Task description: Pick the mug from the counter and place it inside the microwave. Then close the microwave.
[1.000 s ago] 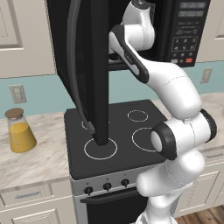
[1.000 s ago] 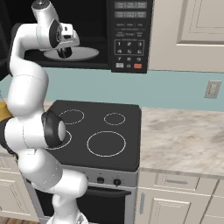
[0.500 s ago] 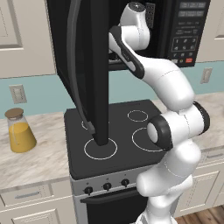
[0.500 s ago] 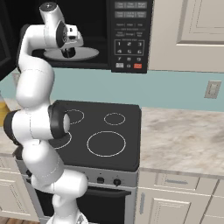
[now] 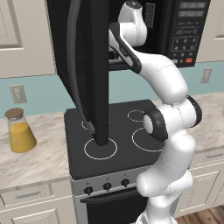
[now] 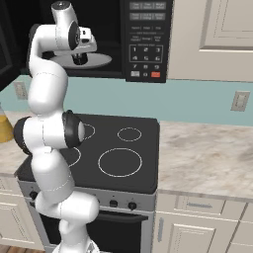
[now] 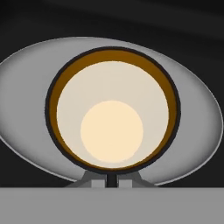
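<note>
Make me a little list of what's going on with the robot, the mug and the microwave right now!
mug: upright, over the white round plate inside the microwave
gripper: shut on the mug's near rim, reaching into the microwave
microwave door: wide open, hanging over the stovetop
flask of orange liquid: on the counter, left of the stove
left to do: let go, pull out, close the door

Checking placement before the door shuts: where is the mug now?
The mug sits inside the microwave, over its white plate, under the gripper.
</note>
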